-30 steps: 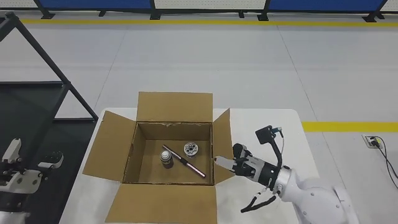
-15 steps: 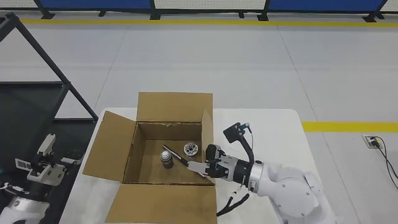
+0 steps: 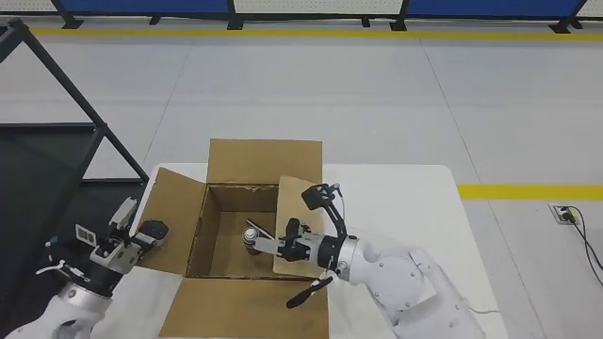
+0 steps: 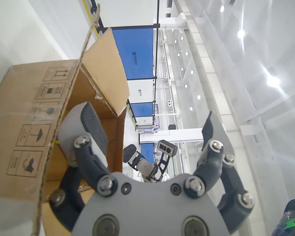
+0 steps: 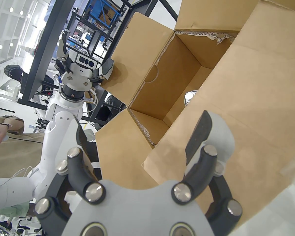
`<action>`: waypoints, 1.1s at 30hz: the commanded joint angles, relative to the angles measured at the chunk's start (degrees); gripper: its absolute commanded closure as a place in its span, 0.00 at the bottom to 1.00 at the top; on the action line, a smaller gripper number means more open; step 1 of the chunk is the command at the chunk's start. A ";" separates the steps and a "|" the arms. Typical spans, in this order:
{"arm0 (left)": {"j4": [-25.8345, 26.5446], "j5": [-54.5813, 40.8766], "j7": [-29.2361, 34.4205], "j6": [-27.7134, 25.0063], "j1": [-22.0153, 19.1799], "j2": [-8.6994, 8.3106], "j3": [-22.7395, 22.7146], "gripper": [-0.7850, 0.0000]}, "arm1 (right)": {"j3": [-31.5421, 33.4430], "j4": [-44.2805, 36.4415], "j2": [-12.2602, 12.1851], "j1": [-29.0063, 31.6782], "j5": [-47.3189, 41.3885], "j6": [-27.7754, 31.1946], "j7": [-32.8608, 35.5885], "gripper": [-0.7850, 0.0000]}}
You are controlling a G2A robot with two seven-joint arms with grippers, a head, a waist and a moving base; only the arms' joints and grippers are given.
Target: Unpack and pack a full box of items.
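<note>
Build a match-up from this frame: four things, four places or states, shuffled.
Things:
1 right flap
2 near flap
3 small bottle
4 left gripper

Places or states:
A open, at the left flap's edge
B on the floor of the box
C lying flat, spread outward
D tipped in over the opening

Pairs: 1-D, 2-C, 3-B, 4-A

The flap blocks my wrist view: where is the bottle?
Top view: the bottle stands on the box floor near the middle, just left of the raised right flap, by the right hand.
</note>
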State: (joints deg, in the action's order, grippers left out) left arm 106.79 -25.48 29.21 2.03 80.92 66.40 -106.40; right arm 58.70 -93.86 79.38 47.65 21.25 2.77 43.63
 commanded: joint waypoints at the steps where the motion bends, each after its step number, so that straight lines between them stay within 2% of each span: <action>1: 0.61 -0.59 -0.10 -0.72 0.14 0.05 0.54 0.00 | -0.15 0.58 0.05 -0.16 -0.33 0.28 -0.35 0.00; 8: 2.99 -4.74 -1.41 -2.19 2.59 -0.10 -5.67 0.00 | 0.79 0.01 -0.24 0.36 -0.90 0.97 -0.08 0.00; 14: -1.53 -5.49 -2.71 -0.91 1.73 -0.51 -9.90 0.00 | 0.33 2.11 -0.25 -0.46 -0.19 0.38 0.23 0.00; 22: -4.89 -3.15 1.11 0.00 0.73 -0.89 -6.48 0.00 | -1.12 6.30 0.22 -2.43 -0.61 -1.06 -0.67 0.00; 33: -0.31 -4.51 4.25 1.14 2.07 -0.96 -3.01 0.00 | -0.11 6.41 -0.03 -1.41 -0.74 -1.24 -1.63 0.00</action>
State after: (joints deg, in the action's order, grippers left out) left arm 105.78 -29.57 33.18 2.65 82.89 65.43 -110.02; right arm 58.45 -87.64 79.38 46.14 20.41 1.75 42.24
